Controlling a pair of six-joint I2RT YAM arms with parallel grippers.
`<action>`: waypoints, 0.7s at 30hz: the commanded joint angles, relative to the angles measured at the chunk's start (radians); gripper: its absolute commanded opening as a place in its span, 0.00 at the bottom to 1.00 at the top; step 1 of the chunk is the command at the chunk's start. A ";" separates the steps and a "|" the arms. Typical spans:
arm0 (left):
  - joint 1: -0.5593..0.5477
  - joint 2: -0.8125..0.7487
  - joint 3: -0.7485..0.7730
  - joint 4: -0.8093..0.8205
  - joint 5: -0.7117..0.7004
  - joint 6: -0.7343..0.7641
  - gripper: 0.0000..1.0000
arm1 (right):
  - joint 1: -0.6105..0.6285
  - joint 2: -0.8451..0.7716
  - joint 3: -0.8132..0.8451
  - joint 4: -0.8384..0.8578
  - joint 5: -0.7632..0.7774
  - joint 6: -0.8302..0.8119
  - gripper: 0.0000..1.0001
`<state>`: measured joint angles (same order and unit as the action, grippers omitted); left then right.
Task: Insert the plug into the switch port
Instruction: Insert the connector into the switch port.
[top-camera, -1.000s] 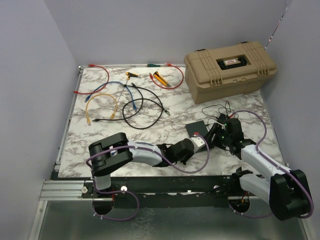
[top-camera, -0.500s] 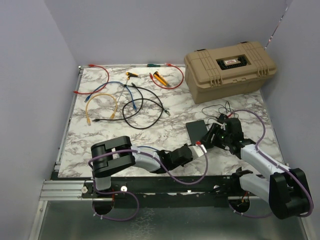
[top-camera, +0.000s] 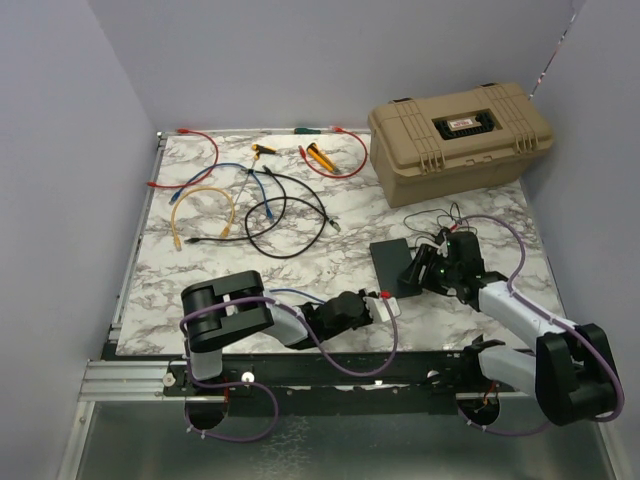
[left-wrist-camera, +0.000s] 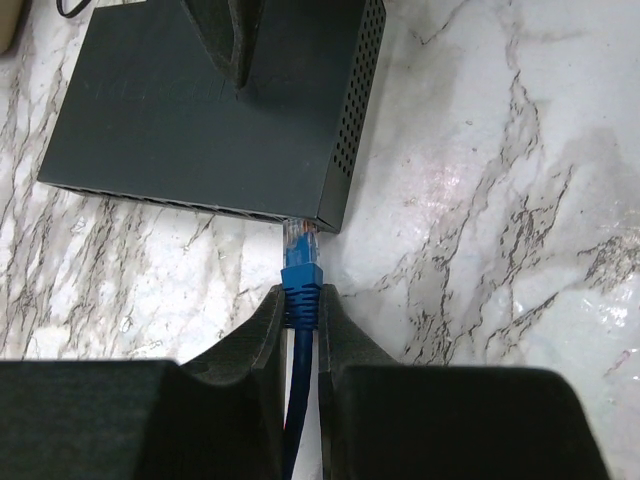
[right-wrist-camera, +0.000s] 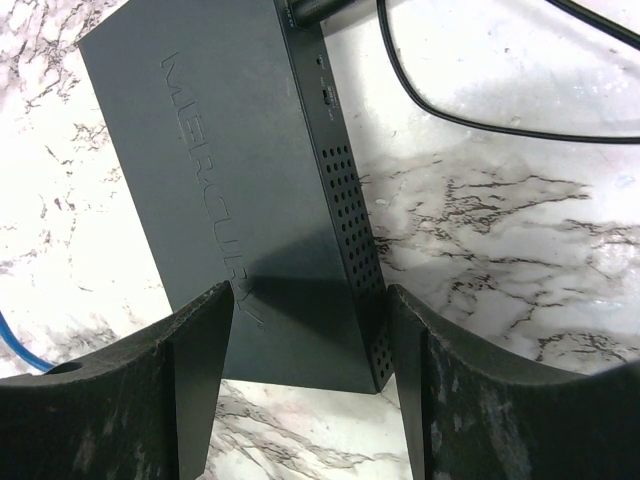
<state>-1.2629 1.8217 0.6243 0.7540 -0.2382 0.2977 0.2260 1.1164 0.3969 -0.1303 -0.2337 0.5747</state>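
The switch (top-camera: 393, 262) is a flat dark-grey box lying on the marble table; it also fills the top of the left wrist view (left-wrist-camera: 200, 120). My left gripper (left-wrist-camera: 302, 302) is shut on the blue boot of the plug (left-wrist-camera: 300, 255). The plug's clear tip touches the switch's port edge near its right corner. In the top view, the left gripper (top-camera: 386, 303) sits just in front of the switch. My right gripper (right-wrist-camera: 310, 320) stands open astride the switch (right-wrist-camera: 230, 170), one finger (right-wrist-camera: 200, 345) over its top face, the other (right-wrist-camera: 412, 345) beside its perforated side.
A big tan case (top-camera: 460, 135) stands at the back right. Loose cables (top-camera: 255, 205) and yellow-handled tools (top-camera: 320, 155) lie at the back left. The switch's thin black power cord (right-wrist-camera: 480, 122) loops behind it. Marble table edge (top-camera: 130, 330) runs near the arm bases.
My left gripper has shifted left, with the plug's tip at the switch's port edge. The right gripper has slid left over the switch, which has turned slightly.
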 joint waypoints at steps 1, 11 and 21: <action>0.013 0.019 -0.046 0.005 0.099 0.054 0.00 | 0.025 0.053 0.014 -0.066 -0.109 0.016 0.67; 0.048 0.036 -0.067 0.047 0.187 0.043 0.00 | 0.025 0.123 0.038 -0.052 -0.196 -0.042 0.67; 0.011 0.115 -0.028 0.175 0.042 -0.045 0.00 | 0.026 0.095 -0.023 0.001 -0.288 0.022 0.66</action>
<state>-1.2278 1.8587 0.5831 0.9070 -0.1566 0.2913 0.2211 1.2053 0.4328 -0.0635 -0.3061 0.5232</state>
